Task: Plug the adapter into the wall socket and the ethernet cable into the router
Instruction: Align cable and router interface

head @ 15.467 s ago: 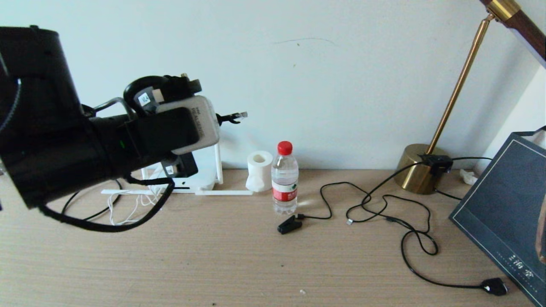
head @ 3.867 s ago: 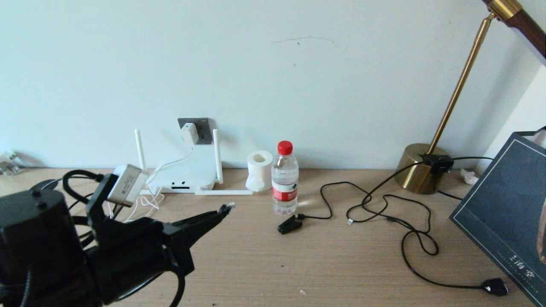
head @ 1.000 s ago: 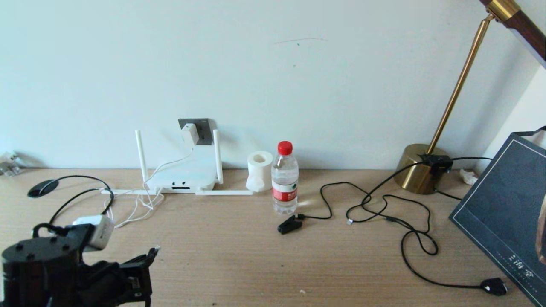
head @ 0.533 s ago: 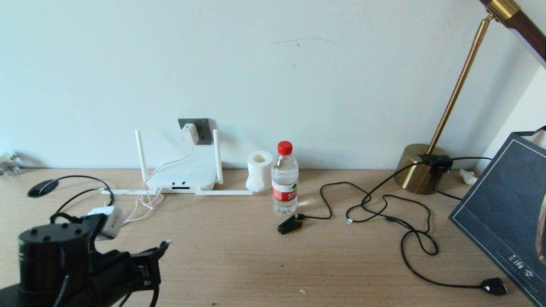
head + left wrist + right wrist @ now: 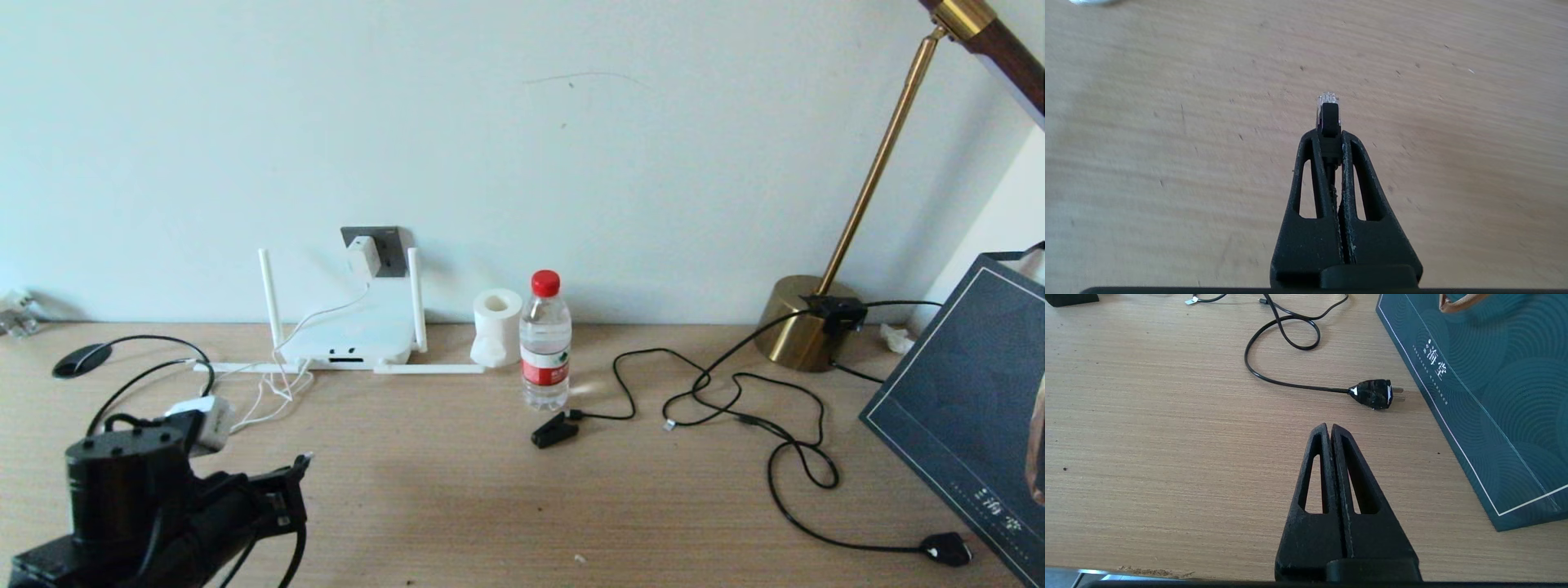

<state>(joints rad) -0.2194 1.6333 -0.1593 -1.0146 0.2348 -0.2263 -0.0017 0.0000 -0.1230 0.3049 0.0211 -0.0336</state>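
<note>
- The left gripper is clenching the ethernet cable plug low over the desk, creeping forward again after dropping back.
- The right gripper is sitting pinched empty.
- Far back, the adapter is already sitting in the wall socket, so only the router port is waiting.

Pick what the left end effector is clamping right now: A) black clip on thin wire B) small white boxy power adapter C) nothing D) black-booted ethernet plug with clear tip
D: in the left wrist view the left end effector is shut on the black-booted, clear-tipped plug of the ethernet cable; the small white boxy adapter sits in the dark grey wall socket.
</note>
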